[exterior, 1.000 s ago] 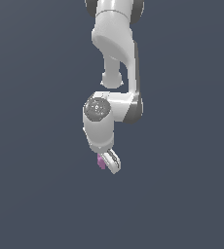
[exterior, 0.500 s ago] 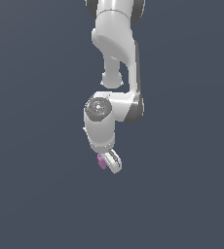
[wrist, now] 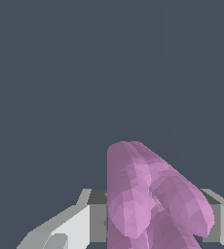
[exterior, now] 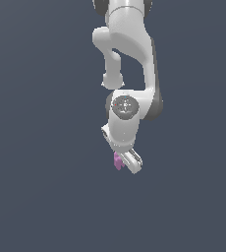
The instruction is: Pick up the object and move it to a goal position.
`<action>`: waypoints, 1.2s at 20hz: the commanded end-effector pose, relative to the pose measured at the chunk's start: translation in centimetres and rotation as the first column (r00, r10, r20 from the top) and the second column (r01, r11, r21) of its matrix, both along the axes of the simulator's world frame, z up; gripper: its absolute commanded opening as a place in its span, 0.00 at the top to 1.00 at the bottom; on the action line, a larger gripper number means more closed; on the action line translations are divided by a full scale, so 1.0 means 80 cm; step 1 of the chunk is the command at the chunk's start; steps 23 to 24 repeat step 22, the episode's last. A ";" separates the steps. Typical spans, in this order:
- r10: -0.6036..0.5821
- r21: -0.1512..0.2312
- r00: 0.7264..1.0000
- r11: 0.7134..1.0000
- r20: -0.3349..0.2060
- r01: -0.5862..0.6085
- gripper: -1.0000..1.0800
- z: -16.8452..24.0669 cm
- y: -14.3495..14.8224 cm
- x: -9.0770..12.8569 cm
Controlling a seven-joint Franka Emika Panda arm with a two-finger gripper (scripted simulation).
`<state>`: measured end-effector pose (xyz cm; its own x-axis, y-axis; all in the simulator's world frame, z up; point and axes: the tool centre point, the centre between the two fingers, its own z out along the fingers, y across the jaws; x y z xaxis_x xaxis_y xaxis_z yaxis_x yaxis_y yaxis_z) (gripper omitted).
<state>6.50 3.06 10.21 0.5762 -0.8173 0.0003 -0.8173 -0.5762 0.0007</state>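
With the fingers [exterior: 126, 161] closed on the small pink-purple object [exterior: 118, 161], which sits between them clear of the tabletop [exterior: 36, 197], the carry to the goal calls for a firm, unchanged grip and smooth, unhurried motion.

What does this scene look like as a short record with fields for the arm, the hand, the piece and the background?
arm: white robot arm, reaching down from the top of the exterior view
hand: hand, shut on the piece
piece: small pink-purple piece, between the fingers, sticking out past them
background: plain dark grey, nothing else visible
goal marker: none seen
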 end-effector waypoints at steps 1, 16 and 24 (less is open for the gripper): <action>0.002 0.000 1.000 1.000 0.000 -0.002 1.00 0.004 0.037 -0.003; 0.002 0.000 1.000 1.000 0.000 -0.002 1.00 0.022 0.228 -0.010; 0.002 0.000 1.000 1.000 0.000 -0.002 1.00 0.024 0.245 -0.010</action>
